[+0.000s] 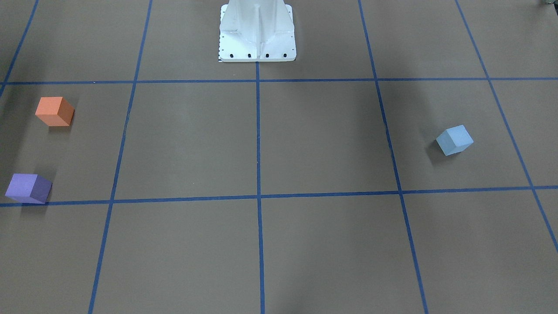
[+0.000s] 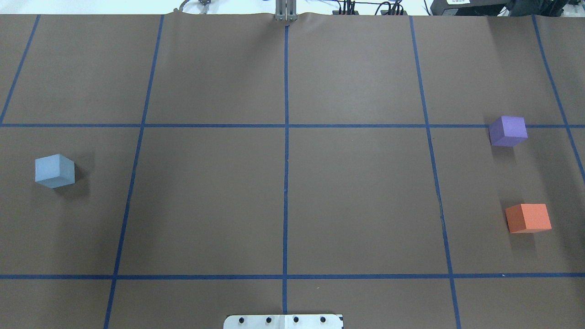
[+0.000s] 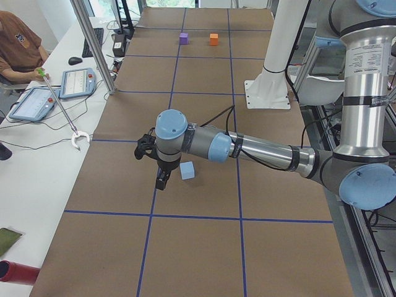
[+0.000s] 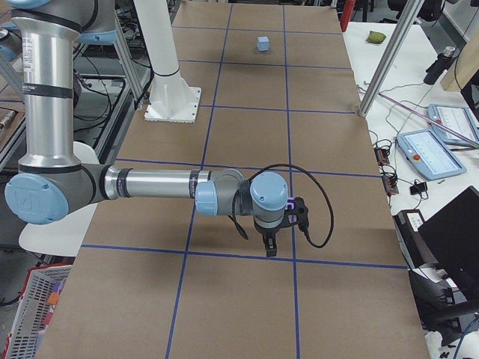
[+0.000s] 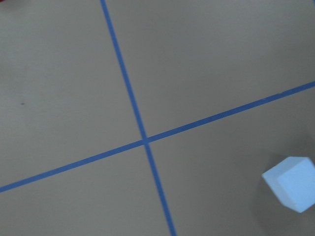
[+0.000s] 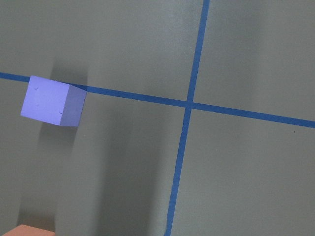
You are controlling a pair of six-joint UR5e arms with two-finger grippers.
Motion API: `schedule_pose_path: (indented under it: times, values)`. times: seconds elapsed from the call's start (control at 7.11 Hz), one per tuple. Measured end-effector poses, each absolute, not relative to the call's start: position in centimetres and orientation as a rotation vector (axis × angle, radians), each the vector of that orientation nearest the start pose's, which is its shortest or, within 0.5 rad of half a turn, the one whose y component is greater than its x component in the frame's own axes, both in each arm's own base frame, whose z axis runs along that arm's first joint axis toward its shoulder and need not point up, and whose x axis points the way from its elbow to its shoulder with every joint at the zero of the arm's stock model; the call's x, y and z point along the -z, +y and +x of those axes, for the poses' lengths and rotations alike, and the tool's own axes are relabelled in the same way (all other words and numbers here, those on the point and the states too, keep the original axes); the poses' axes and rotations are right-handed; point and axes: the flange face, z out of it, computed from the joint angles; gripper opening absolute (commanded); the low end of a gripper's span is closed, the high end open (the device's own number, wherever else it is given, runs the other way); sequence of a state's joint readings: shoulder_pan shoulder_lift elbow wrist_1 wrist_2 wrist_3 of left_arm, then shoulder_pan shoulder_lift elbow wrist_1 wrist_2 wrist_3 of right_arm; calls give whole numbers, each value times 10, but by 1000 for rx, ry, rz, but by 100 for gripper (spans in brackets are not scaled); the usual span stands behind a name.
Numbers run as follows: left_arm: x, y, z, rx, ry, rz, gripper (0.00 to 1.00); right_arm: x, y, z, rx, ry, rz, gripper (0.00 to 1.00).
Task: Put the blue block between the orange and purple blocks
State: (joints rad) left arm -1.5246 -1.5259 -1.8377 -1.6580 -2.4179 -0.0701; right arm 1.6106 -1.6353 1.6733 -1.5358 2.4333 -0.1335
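Observation:
The light blue block [image 1: 454, 140] sits alone on the brown table on my left side [image 2: 55, 170]. The orange block [image 1: 54, 111] and the purple block [image 1: 28, 188] sit apart on my right side, with a gap between them [image 2: 528, 218] [image 2: 507, 130]. My left gripper [image 3: 162, 179] hangs just beside the blue block [image 3: 187, 171]; I cannot tell if it is open or shut. My right gripper [image 4: 269, 243] hovers near the purple block [image 6: 53, 101]; I cannot tell its state either. The left wrist view shows the blue block [image 5: 293, 183] at its lower right.
Blue tape lines grid the table. The white robot pedestal [image 1: 257, 32] stands at the table's robot-side edge. A side bench with tablets [image 3: 37, 102] and a seated person runs along the far edge. A metal post [image 4: 385, 56] stands at that edge.

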Motion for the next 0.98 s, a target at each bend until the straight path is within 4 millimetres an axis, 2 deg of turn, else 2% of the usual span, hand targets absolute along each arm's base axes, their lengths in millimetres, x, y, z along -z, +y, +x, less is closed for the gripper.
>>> schedule_pose_path:
  times: [0.42, 0.7, 0.98]
  values:
    - [-519, -480, 21, 51, 894, 137, 100, -628, -466, 76, 120, -854, 145, 100]
    - [-512, -476, 85, 112, 811, 77, 100, -627, -466, 76, 121, -854, 147, 100]
    - [-509, -467, 135, 139, 792, 57, 100, -626, -466, 76, 122, -855, 149, 100]
